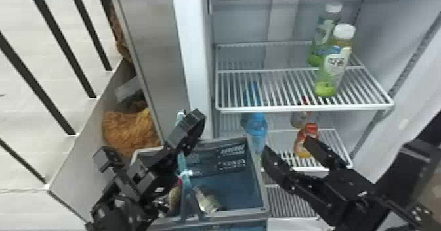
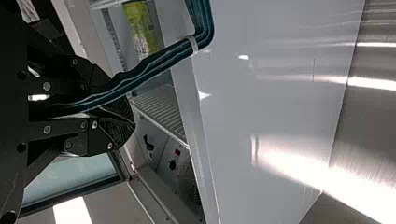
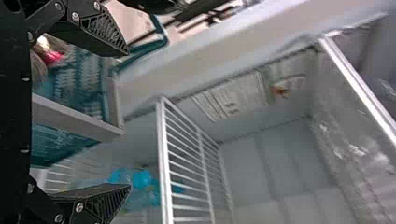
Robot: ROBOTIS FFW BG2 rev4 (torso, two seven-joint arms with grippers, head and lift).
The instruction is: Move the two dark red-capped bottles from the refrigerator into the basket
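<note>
Bottles [image 1: 209, 200], rounded, inside rectangular basket [image 1: 241, 189].

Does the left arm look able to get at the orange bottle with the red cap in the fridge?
Probably not: the left gripper is closed on the basket handle, and the open right gripper is the one near the orange bottle.

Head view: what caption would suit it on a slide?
Left gripper shut on the basket's handle; open right gripper before the refrigerator, where an orange red-capped bottle stands.

I saw white glare streak the steel panel [image 2: 369, 121], while shade lay below the wire shelf [image 1: 305, 108]'s front edge.
</note>
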